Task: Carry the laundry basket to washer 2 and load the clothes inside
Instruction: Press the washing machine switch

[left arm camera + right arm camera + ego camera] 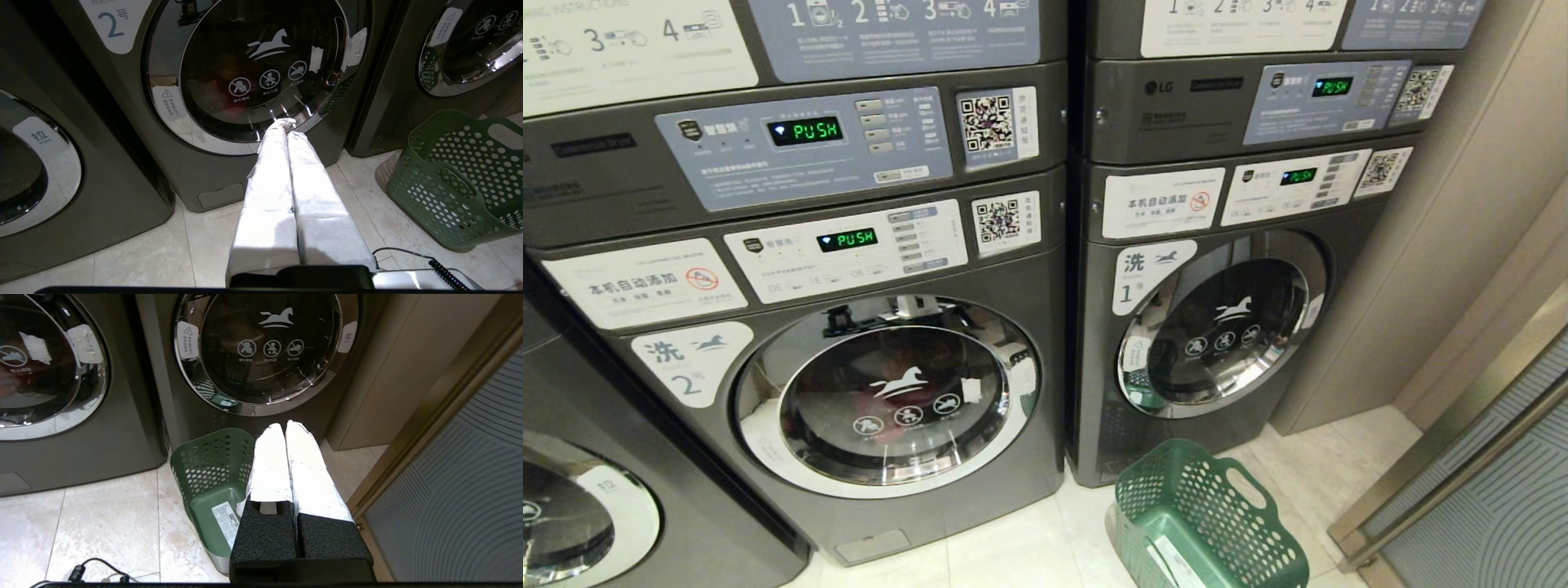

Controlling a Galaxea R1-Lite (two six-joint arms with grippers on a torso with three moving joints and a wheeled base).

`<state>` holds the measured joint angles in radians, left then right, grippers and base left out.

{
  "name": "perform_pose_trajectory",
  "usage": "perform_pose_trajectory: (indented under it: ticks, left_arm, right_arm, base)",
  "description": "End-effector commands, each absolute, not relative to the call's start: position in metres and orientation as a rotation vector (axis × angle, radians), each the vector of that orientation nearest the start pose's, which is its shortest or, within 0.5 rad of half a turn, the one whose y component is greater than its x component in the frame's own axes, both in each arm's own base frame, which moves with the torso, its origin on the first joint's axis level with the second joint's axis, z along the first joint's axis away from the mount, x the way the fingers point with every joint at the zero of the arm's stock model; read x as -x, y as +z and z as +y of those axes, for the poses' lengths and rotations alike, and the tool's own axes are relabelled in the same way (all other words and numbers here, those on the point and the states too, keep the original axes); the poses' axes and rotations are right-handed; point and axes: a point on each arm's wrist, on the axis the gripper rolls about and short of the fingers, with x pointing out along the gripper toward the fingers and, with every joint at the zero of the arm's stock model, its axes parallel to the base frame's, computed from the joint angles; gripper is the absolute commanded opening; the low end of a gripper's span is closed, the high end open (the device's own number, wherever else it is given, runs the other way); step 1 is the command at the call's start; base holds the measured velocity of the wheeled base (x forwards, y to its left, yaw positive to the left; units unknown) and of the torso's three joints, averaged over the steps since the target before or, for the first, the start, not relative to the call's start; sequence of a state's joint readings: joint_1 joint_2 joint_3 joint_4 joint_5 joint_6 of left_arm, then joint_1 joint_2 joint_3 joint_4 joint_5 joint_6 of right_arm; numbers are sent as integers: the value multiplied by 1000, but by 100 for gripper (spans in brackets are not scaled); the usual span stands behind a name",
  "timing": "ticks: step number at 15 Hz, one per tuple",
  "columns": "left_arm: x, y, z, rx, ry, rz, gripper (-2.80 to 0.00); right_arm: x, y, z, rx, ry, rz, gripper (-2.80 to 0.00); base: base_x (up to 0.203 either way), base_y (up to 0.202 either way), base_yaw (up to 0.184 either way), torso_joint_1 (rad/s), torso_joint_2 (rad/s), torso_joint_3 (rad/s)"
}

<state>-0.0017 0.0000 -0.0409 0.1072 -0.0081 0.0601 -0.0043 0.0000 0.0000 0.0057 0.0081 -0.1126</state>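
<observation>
Starting at the left of my head view, a third machine (580, 506) is showing only as a corner cut off by the frame edge. Next, washer 2 (849, 359) is standing with its door closed; behind the dark glass I am making out only a dim reddish shape (882, 412), too murky to identify. Washer 1 (1217, 318) is standing just beside it. The laundry basket (1209, 523) is sitting on the floor tiles (1005, 547) before washer 1, partly cropped below. I am seeing neither arm here. In the wrist views, the left gripper (286, 124) and right gripper (284, 426) are both showing fingers pressed together, holding nothing.
</observation>
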Motion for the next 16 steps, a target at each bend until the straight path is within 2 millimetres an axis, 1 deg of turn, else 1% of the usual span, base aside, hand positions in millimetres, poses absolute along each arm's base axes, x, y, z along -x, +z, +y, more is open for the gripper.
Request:
perform_pose_trajectory:
  ticks: [1, 16]
  left_arm:
    - [26, 76, 0, -46, -9, 67, -280]
    - [26, 76, 0, -46, -8, 67, -280]
  right_arm:
    - [23, 75, 0, 114, 4, 7, -280]
    - [23, 75, 0, 117, 6, 6, -280]
  base:
    - [0, 0, 0, 0, 0, 0]
    - [0, 0, 0, 0, 0, 0]
